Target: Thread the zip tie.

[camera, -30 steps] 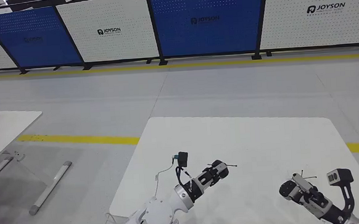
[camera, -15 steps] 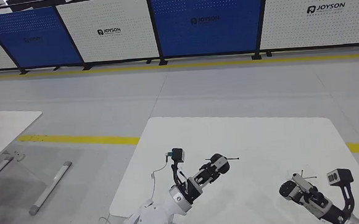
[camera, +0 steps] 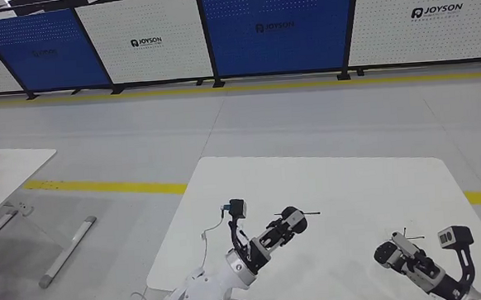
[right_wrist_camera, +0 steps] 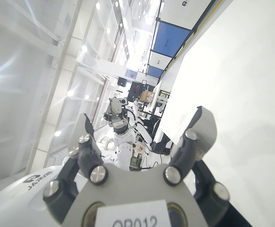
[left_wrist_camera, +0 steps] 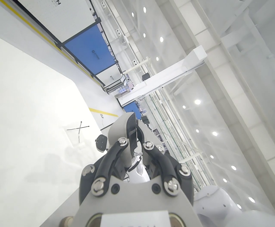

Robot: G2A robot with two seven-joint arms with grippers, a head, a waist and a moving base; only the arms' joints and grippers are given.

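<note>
While the left gripper (left_wrist_camera: pixel 135 124) is closed, apparently clamped on a thin black plastic zip tie (camera: pixel 312 213) projecting beyond its tip, presumably presented for threading, the right gripper (right_wrist_camera: pixel 142 116) is spread wide and empty. Two crossed black zip ties (left_wrist_camera: pixel 79 129) lie on the white table (camera: pixel 350 176) just ahead of the right gripper, within reach.

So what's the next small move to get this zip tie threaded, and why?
Probably swing the left claw, with the zip tie, over toward the right claw. The left claw looks shut on that tie, its tip jutting out over the table, while the right claw is open, empty and well apart from it. Threading likely needs both ends held.
</note>
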